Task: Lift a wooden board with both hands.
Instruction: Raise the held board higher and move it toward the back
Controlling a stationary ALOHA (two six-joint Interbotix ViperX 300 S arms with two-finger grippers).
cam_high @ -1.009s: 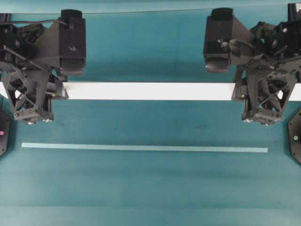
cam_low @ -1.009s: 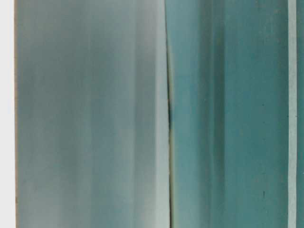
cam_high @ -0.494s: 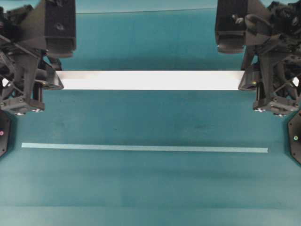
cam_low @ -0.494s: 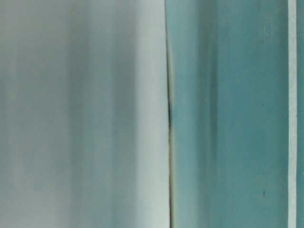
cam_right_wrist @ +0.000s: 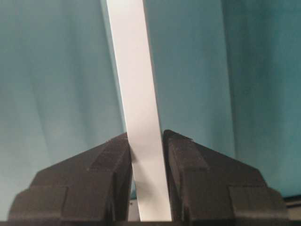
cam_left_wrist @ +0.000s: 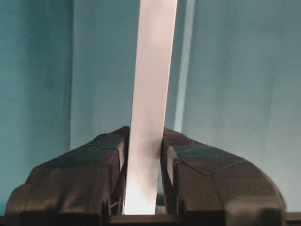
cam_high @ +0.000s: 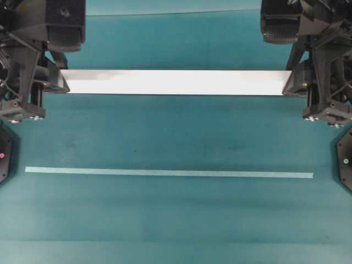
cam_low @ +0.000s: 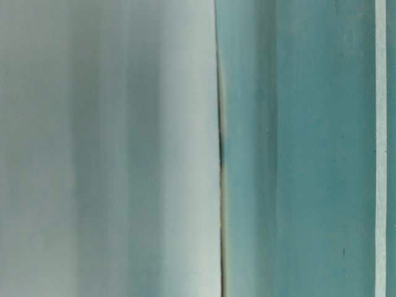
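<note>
I have the board (cam_high: 173, 82) pinched at its 2 ends, left gripper (cam_left_wrist: 143, 155) and right gripper (cam_right_wrist: 146, 157) each clamped across its width, and it hangs level above the table (cam_high: 176, 220), beyond the tape (cam_high: 168, 173). It looks stiff, with no sag, and probably light. The smooth white faces may slip, so end grips need even pressure.
</note>
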